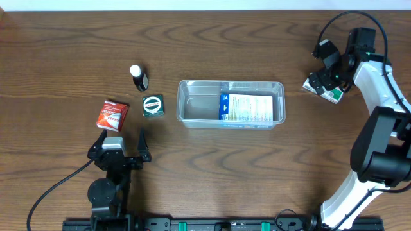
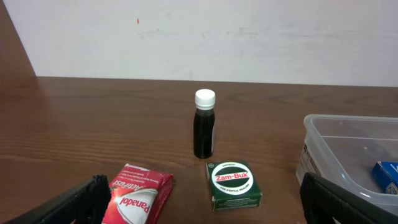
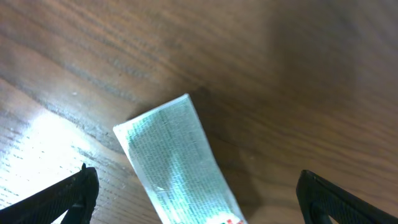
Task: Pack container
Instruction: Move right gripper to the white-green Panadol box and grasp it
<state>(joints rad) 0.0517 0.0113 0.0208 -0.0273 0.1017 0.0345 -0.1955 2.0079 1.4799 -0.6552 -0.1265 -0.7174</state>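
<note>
Since the container (image 1: pixel 200 96) sits roughly mid-tabletop (image 1: pixel 257 179), start there: a blue-and-white box (image 1: pixel 250 108) lies flat in its right half. Just left of it is a green Zam-Buk box (image 1: pixel 153 105), then an upright dark bottle (image 1: pixel 139 78) and a red Panadol box (image 1: pixel 112 115). The left pincer (image 1: pixel 122 138) is spread wide near the Panadol, holding nothing. The right pincer (image 3: pixel 196 180), well off to the right, also gapes wide over a white-green box (image 3: pixel 165 143), fingers clear of it.
</note>
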